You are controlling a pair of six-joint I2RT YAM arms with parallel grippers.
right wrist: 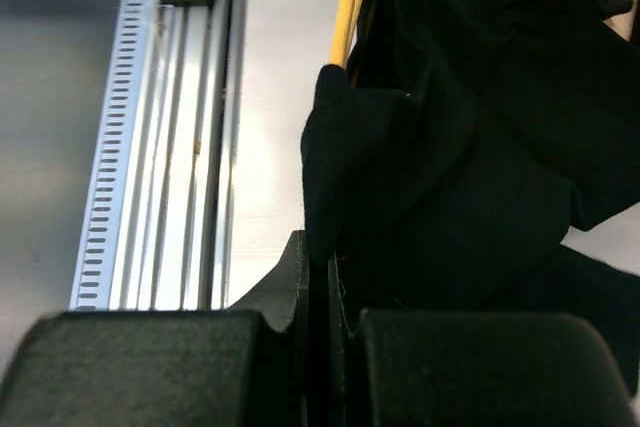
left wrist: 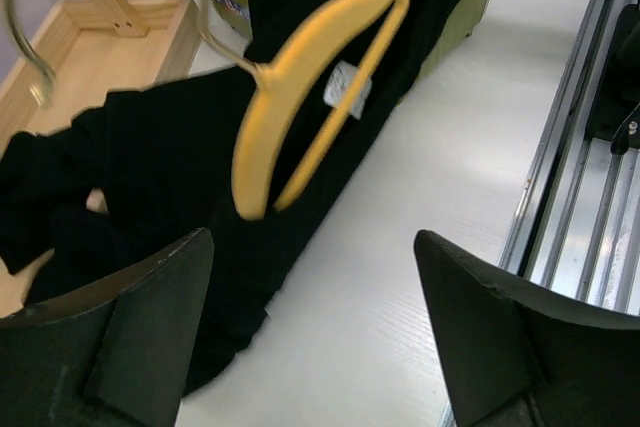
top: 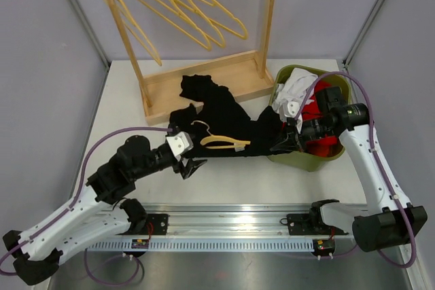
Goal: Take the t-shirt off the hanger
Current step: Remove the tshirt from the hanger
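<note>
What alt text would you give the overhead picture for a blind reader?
A black t-shirt lies crumpled on a table with a yellow hanger on it, one shirt edge pinched in the right fingers beside a green bin of clothes. The left fingers hang open near the hanger; a wooden rack stands behind.

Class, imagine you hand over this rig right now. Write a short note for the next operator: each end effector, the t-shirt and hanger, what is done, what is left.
Left end effector: open, empty, high over the table by the shirt's near edge.
Right end effector: shut on a fold of the black t-shirt, beside the green bin.
Things: the t-shirt lies spread between the wooden rack and the bin. The yellow hanger lies across it, mostly exposed.
Done: shirt gripped by one side.
Left: probably grasp the hanger with the left and pull the two apart. Whether an end is caught in the cloth is unclear.
</note>
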